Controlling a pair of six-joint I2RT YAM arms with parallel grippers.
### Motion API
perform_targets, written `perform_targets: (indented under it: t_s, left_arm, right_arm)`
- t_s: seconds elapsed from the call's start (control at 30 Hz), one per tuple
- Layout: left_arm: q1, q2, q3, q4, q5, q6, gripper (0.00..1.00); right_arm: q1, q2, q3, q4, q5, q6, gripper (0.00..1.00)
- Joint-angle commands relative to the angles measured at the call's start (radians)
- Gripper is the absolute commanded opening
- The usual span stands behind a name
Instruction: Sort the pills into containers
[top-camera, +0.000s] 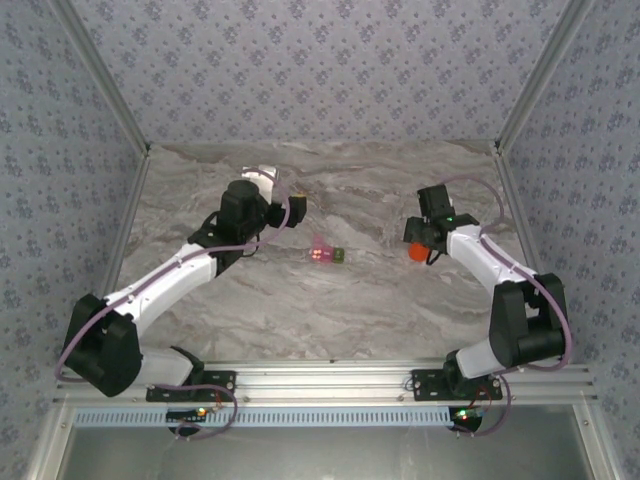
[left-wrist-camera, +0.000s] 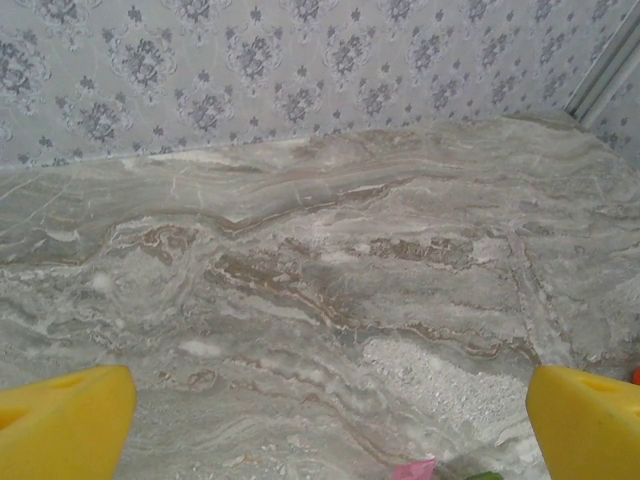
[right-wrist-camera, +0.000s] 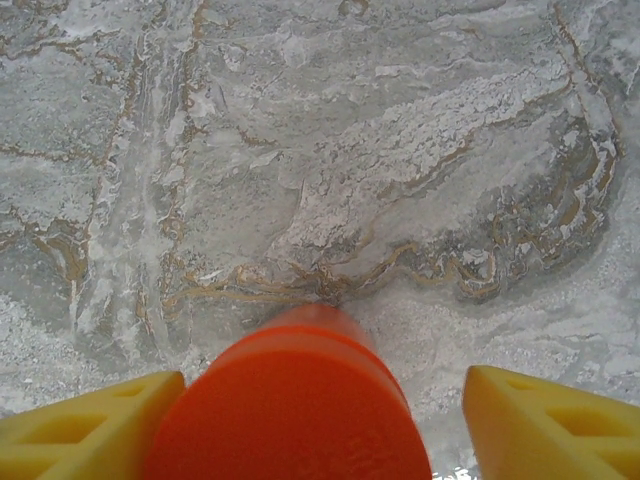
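the tiny box of joined compartments, one translucent pink and one olive-green (top-camera: 327, 255), sits on the grey marbled bench (top-camera: 300, 320) near its middle, between the two arms. the left jaws hang near it on its far left side, spread wide, their yellow fingers (left-wrist-camera: 60, 425) holding nothing. the right jaws stand open around an orange-red cylindrical bottle (right-wrist-camera: 290, 410), well apart from the box; one yellow finger lies close beside the bottle, the other clear of it.
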Motion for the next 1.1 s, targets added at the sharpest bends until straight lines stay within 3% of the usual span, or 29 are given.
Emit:
perform_targets:
  t_s: [0.0, 0.33, 0.57, 0.8, 1.07]
  left_arm:
    - [0.008, 0.017, 0.053, -0.034, -0.030, -0.016, 1.00]
    - [0.084, 0.031, 0.098, -0.100, -0.047, -0.068, 1.00]
    - [0.188, 0.063, 0.174, -0.179, 0.065, -0.094, 1.00]
    - [0.205, 0.172, 0.308, -0.278, 0.136, -0.055, 1.00]
    - [0.203, 0.356, 0.461, -0.439, 0.188, -0.046, 1.00]
  right_arm:
    - [-0.014, -0.041, 0.039, -0.040, -0.046, -0.016, 0.80]
    - [-0.047, -0.158, 0.277, -0.180, -0.134, -0.048, 0.81]
    - [0.093, -0.139, 0.430, -0.244, -0.286, -0.010, 0.79]
    - [0.252, -0.033, 0.409, -0.163, -0.310, 0.066, 0.79]
    - [0.268, 0.114, 0.319, -0.056, -0.380, 0.110, 0.78]
